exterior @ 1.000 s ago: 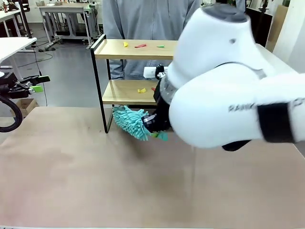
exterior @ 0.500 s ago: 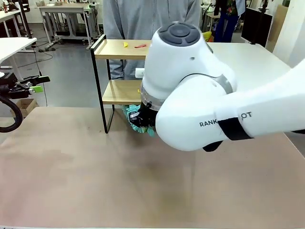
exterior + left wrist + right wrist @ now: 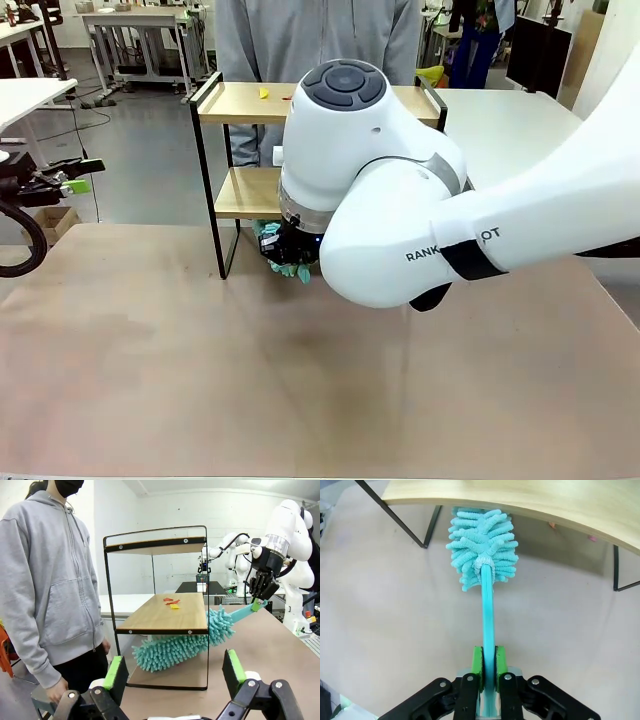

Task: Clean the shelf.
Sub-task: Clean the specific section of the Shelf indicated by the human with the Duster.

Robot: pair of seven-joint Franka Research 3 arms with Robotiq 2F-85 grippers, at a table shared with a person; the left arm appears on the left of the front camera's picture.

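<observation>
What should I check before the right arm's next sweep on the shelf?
1. Grip: right gripper is shut on the duster handle. Ok.
2. Duster placement: its head sits under the lower board of the shelf, above the table, not on the board's top face. Not ok.
3. Lower board: red and yellow scraps lie on it. Not ok.
4. Top board: a yellow scrap lies on it. Not ok.
5. Left gripper: open, holding nothing, well off to the shelf's side. Ok.
6. Person: stands behind the shelf, the visible hand hanging low. Ok; the other hand, cannot tell.
</observation>
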